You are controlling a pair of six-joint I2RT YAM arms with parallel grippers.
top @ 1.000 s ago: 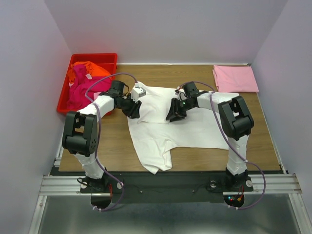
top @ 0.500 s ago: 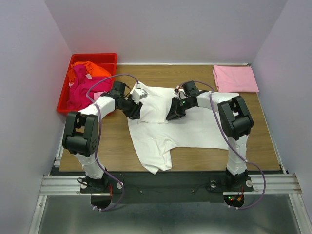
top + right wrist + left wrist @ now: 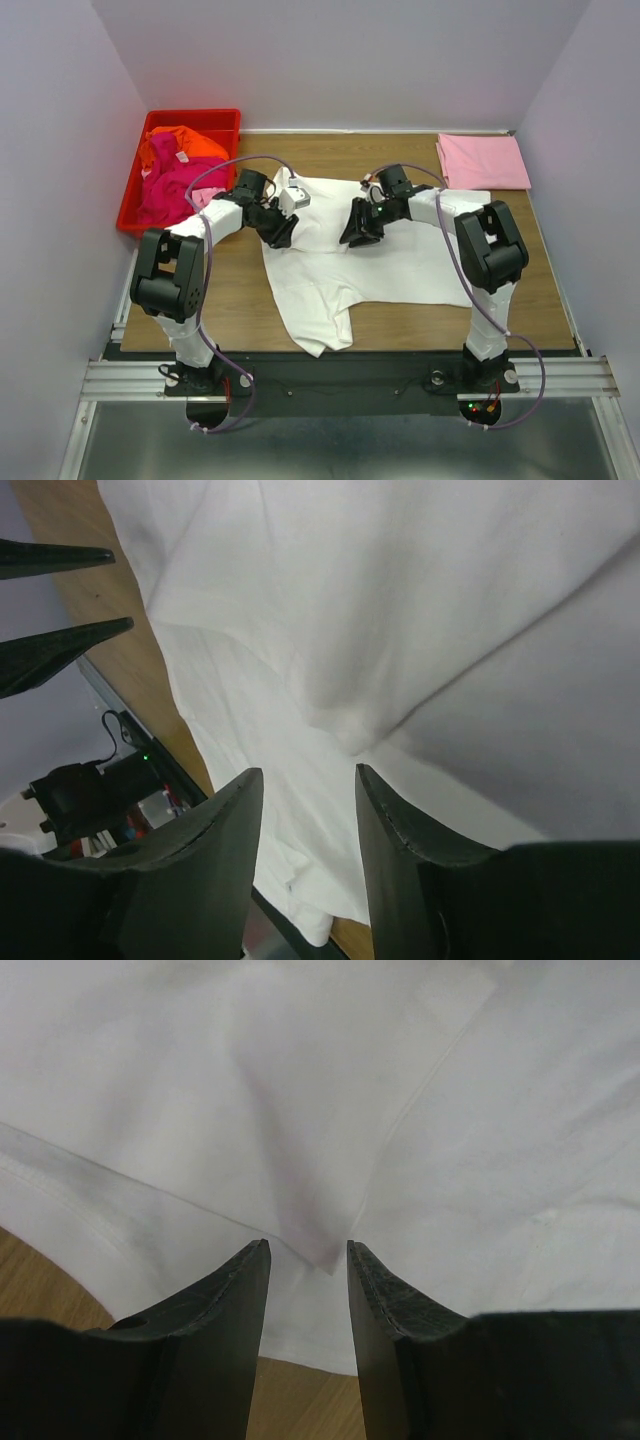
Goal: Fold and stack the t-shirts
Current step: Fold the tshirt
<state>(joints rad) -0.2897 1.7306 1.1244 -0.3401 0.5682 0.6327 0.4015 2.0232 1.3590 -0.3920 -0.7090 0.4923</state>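
Large white cloth t-shirt [image 3: 340, 262] mid brown wooden counter [image 3: 235, 300], folded pale pink t-shirt [image 3: 483, 161] at far right corner, red plastic bin [image 3: 196, 116] at far left, orange tee [image 3: 192, 146] behind magenta tee [image 3: 163, 192] inside it, left tool [image 3: 283, 233] and right tool [image 3: 356, 236] over the white shirt's far part.

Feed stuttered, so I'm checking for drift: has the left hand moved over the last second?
Yes, slightly. In the top view the left hand has shifted right, away from the red bin and further onto the white t-shirt.

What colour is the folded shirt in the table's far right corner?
The folded shirt is pale pink; top view.
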